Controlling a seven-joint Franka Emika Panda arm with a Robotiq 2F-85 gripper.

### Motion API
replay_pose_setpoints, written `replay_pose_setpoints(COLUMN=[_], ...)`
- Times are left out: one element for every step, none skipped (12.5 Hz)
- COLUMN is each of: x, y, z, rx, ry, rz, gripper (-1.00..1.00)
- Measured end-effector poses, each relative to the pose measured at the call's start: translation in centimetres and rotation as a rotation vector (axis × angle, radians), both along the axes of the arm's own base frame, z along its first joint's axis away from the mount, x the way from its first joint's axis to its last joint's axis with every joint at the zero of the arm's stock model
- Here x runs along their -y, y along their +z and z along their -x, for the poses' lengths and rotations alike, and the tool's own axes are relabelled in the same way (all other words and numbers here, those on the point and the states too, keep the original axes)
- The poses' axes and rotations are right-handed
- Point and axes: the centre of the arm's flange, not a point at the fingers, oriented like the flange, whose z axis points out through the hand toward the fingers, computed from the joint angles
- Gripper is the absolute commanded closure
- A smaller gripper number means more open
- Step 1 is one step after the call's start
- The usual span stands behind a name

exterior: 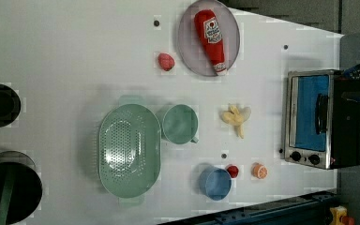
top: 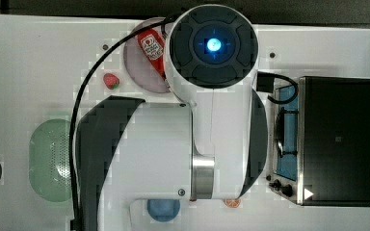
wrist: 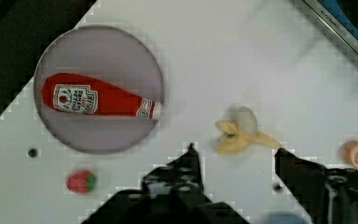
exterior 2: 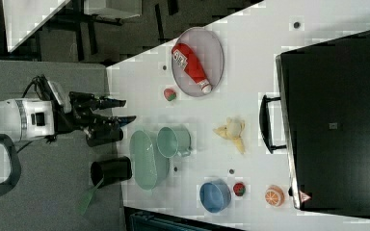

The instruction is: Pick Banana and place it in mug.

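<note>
The banana (exterior: 236, 117) is a small, pale yellow, part-peeled toy lying on the white table between the mug and the toaster oven. In the wrist view the banana (wrist: 237, 133) lies just beyond my open gripper (wrist: 235, 150), whose dark fingertips (wrist: 191, 148) stand wide apart with nothing between them. The mug (exterior: 179, 123) is a pale teal cup standing upright and touching the green basket. In the right view my gripper (exterior 2: 125, 109) hangs at the right view's left, away from the banana (exterior 2: 231, 130) and the mug (exterior 2: 173, 141).
A perforated green basket (exterior: 129, 150) stands beside the mug. A ketchup bottle (exterior: 210, 33) lies on a grey plate (exterior: 187, 51), with a strawberry (exterior: 166, 61) nearby. A blue cup (exterior: 214, 183), an orange slice (exterior: 259, 170) and a toaster oven (exterior: 316, 119) stand around the banana. My arm (top: 212, 120) covers the table's middle in the top view.
</note>
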Motion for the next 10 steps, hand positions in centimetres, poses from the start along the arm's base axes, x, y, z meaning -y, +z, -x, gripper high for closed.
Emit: replay_pose_setpoints(x=[0.5,1.3,1.9,2.3,2.7,3.0,3.2,3.4,3.4,3.4], y=[0.1,0.9,2.3,4.2,6.0,7.1,7.6,7.1,5.6,3.5], z=[2.4,5.0,6.9,7.7,8.1,8.2,8.0,7.7,7.3,6.7], rx=[-0.092,-0.160,-0.165,-0.123,-0.079,-0.029,0.021,0.031,0.034,0.037], ry=[-0.014,-0.030,-0.043,-0.053,-0.062,-0.066,-0.067,-0.071,-0.072,-0.071], rz=[-0.014,-0.018,-0.030,-0.041,-0.042,-0.041,-0.037,-0.038,-0.035,-0.034], gripper=[-0.48,-0.69,-0.91,-1.00,-1.00,-1.00,-1.00,-1.00,-1.00,-1.00])
